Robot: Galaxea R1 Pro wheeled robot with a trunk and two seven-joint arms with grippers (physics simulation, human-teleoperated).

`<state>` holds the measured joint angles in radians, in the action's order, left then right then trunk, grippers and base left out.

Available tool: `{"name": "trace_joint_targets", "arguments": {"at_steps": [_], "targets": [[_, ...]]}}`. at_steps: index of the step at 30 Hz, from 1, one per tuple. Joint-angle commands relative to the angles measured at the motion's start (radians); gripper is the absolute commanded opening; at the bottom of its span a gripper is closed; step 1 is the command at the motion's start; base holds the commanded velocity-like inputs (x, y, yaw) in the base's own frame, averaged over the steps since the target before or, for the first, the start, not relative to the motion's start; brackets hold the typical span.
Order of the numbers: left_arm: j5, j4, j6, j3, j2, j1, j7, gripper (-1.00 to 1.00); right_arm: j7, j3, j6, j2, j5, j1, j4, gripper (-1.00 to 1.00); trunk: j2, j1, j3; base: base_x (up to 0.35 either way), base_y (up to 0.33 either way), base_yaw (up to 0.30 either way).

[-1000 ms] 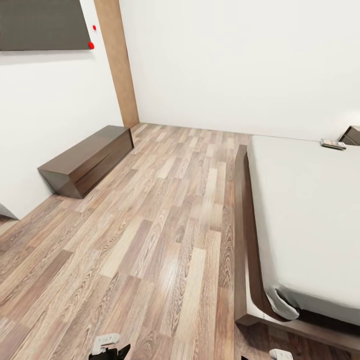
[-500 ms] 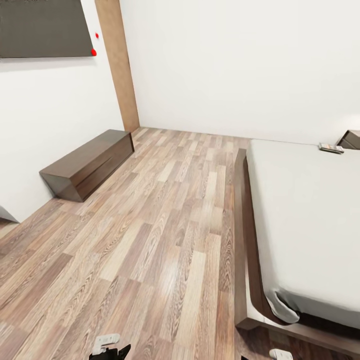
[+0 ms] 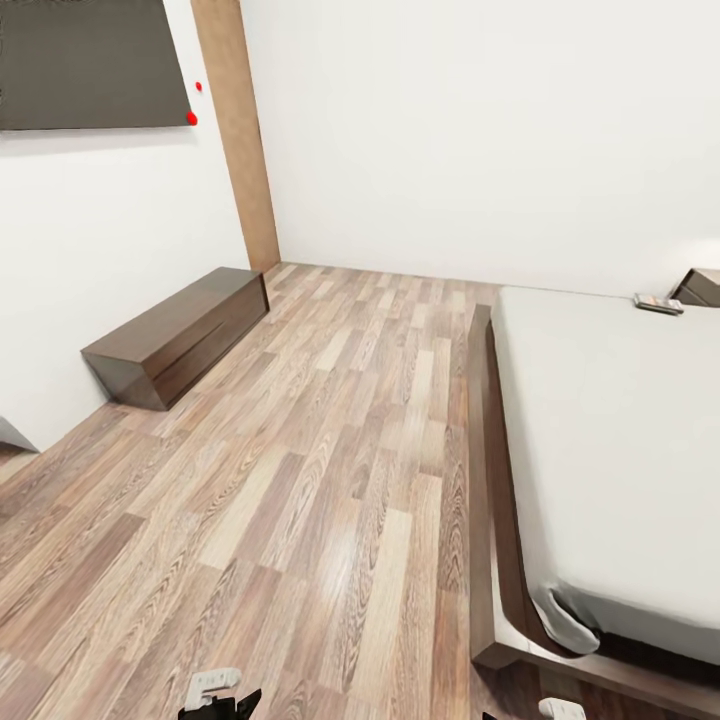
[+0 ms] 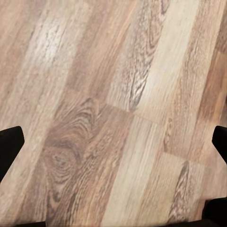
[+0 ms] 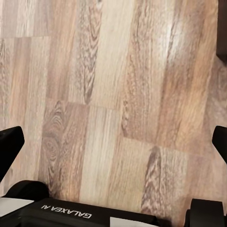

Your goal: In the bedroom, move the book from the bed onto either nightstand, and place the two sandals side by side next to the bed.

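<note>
Head view puts the book (image 3: 659, 303) at your two o'clock, on the far corner of the bed (image 3: 610, 440), just short of the nightstand (image 3: 702, 287) and well apart from both grippers; left gripper (image 4: 113, 142) and right gripper (image 5: 113, 142) hang spread wide over bare floor (image 3: 330, 480), gripping nothing

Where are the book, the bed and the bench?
book (image 3: 659, 303), head view, on its cover, at the mattress's far edge.
bed (image 3: 610, 440), head view, on the bare mattress top.
bench (image 3: 165, 325), head view, on its top surface, by the left wall.
</note>
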<state>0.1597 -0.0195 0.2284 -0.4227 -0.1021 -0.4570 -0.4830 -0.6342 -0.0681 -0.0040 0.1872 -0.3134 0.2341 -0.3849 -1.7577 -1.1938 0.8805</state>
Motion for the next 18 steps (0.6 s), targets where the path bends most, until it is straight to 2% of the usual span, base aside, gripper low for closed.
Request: {"name": "trace_joint_targets", "arguments": {"at_steps": [1, 18], "targets": [[0.011, 0.001, 0.005, -0.008, 0.0, -0.001, -0.002, 1.0, -0.005, -0.002, 0.0, 0.0, -0.004, 0.001, 0.001, 1.0, 0.0, 0.0, -0.001, 0.0, 0.0, 0.0], [0.011, 0.001, 0.003, -0.008, 0.0, -0.001, -0.002, 1.0, -0.005, -0.002, -0.001, 0.0, -0.004, 0.001, 0.001, 1.0, 0.0, 0.0, -0.028, 0.0, 0.0, 0.0]]}}
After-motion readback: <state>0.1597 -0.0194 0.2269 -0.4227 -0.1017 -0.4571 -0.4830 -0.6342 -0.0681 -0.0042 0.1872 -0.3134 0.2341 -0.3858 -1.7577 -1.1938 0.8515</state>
